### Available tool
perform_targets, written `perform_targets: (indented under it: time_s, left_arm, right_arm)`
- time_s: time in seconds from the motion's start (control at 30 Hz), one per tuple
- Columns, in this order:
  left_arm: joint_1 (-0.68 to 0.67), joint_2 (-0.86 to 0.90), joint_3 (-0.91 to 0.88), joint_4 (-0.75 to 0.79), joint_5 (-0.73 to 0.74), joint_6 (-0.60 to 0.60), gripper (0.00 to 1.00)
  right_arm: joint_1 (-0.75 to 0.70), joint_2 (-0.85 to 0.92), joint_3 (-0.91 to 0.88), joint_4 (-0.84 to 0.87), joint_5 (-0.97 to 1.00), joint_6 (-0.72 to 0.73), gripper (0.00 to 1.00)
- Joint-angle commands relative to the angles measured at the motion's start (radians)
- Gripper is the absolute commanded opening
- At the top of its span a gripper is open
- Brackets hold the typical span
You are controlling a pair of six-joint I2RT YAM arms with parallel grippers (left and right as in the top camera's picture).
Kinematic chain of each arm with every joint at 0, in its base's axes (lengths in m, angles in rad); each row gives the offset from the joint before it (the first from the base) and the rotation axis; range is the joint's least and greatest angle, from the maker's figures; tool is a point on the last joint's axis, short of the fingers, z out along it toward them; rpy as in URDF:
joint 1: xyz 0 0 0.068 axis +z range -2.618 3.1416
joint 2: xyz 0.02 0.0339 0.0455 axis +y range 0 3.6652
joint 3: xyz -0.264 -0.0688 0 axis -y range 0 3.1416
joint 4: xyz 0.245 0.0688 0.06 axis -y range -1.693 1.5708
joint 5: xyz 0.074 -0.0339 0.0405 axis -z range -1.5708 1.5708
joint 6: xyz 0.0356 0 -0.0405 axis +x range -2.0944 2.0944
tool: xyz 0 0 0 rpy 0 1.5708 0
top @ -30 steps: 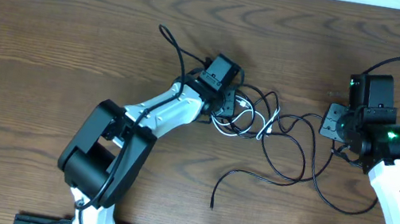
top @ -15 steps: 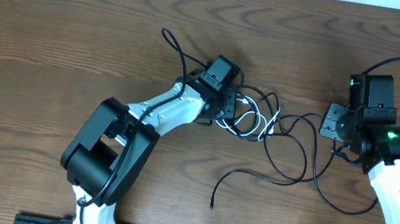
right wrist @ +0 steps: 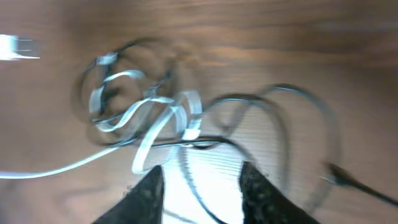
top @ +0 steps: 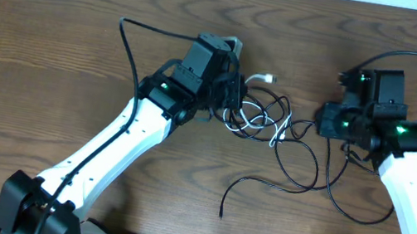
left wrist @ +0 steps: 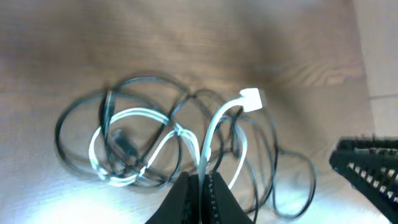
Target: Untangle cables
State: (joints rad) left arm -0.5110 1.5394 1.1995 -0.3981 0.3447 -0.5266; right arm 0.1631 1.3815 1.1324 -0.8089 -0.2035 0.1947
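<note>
White cable (left wrist: 213,127) pinched in left end effector (left wrist: 200,184), right end effector (right wrist: 200,183) parted

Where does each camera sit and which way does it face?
Overhead: above the brown wooden table, looking straight down; both white-and-black arms show.
Left wrist: looking down past the left gripper, shut on the thin white cable.
Right wrist: looking down through the open right gripper; blurred.
All three share the white cable tangle.
</note>
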Motion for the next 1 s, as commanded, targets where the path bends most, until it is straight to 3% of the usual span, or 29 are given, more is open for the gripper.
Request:
perform_targets:
  time_s: [0.0, 0.3, 0.57, 0.83, 0.97]
  left_arm:
    - [0.006, -0.005, 0.003, -0.067, 0.003, 0.002, 0.08]
    - [0.017, -0.128, 0.003, -0.178, 0.084, 0.089, 0.08]
    - [0.017, -0.127, -0.001, -0.459, -0.093, 0.089, 0.07]
    - [0.017, -0.077, -0.001, -0.497, -0.095, 0.089, 0.07]
    - [0.017, -0.068, -0.001, -0.505, -0.095, 0.088, 0.08]
  right_arm:
    - [0.011, 0.055, 0.011, 0.02, -0.245, -0.118, 0.4]
    - [0.102, 0.234, 0.011, 0.154, -0.245, -0.121, 0.43]
    - [0.177, 0.393, 0.011, 0.311, -0.206, -0.121, 0.44]
    - [0.218, 0.512, 0.011, 0.402, -0.204, -0.052, 0.43]
    - [0.22, 0.536, 0.011, 0.405, -0.107, 0.003, 0.4]
